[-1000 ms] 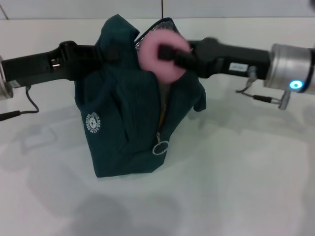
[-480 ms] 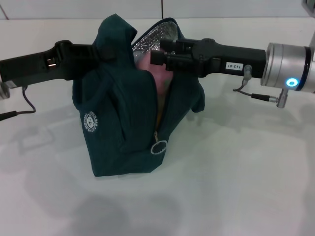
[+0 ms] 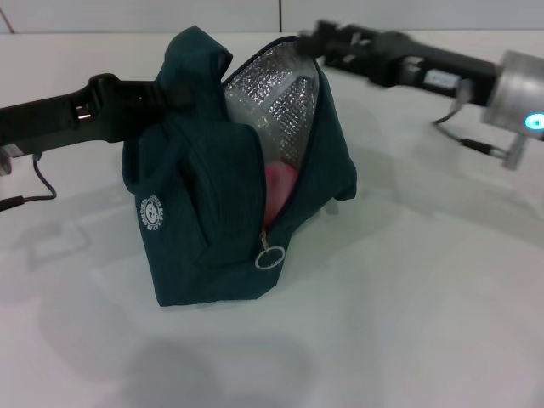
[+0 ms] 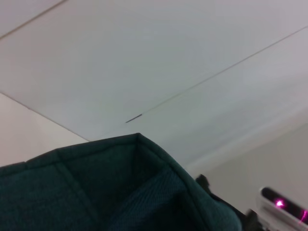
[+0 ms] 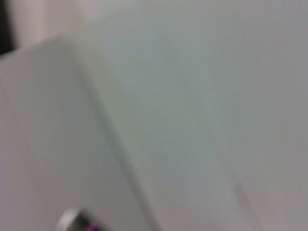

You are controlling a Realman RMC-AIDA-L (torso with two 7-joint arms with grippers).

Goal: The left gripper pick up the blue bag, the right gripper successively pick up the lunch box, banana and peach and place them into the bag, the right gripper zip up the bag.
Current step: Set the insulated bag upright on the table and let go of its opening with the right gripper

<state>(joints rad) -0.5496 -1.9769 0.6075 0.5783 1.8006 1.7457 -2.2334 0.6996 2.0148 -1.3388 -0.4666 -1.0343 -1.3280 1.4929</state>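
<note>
My left pincer [image 3: 170, 92] stays clamped on the blue bag [image 3: 212, 212], holding its mouth up off the table [image 3: 408, 323]. The peach [image 3: 279, 183], in my grip a second ago, now lies inside. My right pincer [image 3: 316, 41] has withdrawn beyond the rim; fingers unclear. Zipping is next.

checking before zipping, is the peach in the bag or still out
In. The peach shows as pink down inside the open mouth of the blue bag, under the foil lining. The right gripper is clear of the opening.
</note>
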